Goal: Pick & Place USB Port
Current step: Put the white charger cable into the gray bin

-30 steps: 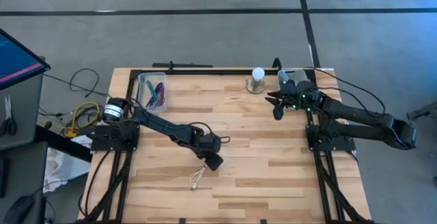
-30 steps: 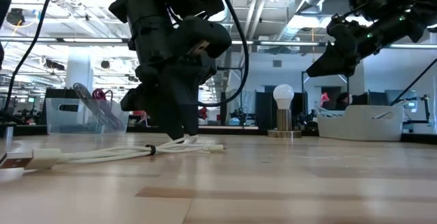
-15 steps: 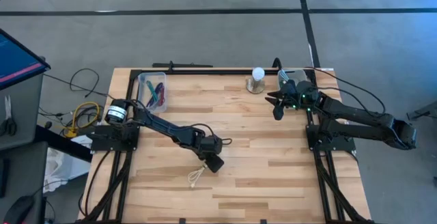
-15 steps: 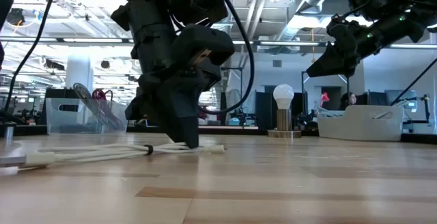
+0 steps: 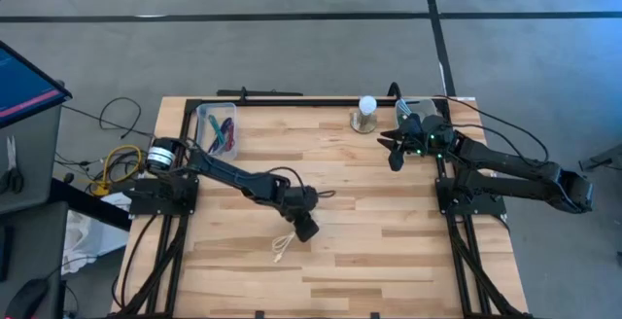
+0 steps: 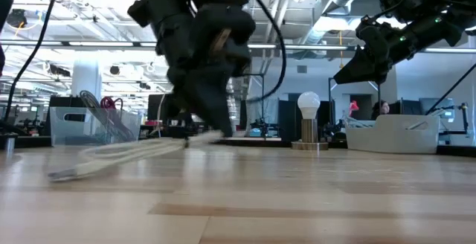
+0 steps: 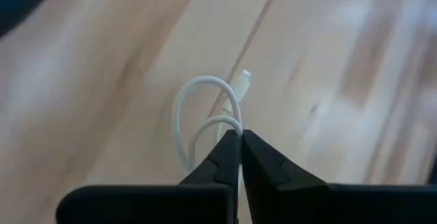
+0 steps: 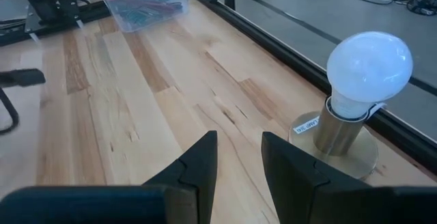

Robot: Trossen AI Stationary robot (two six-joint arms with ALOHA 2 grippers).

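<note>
- Reaching over the middle of the wooden counter (image 5: pixel 389 241) in the high view, the left hand (image 5: pixel 305 228) sits at the top end of a white USB cable (image 5: pixel 283 246), whose loose length trails toward the near edge; this view does not show how the fingers stand.
- The same view puts the right hand (image 5: pixel 393 148) at the far right, beside a light bulb (image 5: pixel 366 106) on its round base, with a clear plastic bin (image 5: pixel 216 129) of coloured items at the far left.
- The low view shows what the overhead one cannot: the cable (image 6: pixel 119 155) hangs from the left hand (image 6: pixel 210 129), partly lifted, its free end low by the counter at the left. The right hand (image 6: pixel 355 67) hovers high.
- The left wrist view shows the dark fingers (image 7: pixel 222 161) clenched tight on the cable (image 7: pixel 198 118), which loops just past their tips with a plug end visible.
- The right wrist view shows its fingers (image 8: pixel 188 169) parted, grasping nothing, above bare boards near the bulb (image 8: pixel 365 70); the bin (image 8: pixel 147 2) lies well beyond.
</note>
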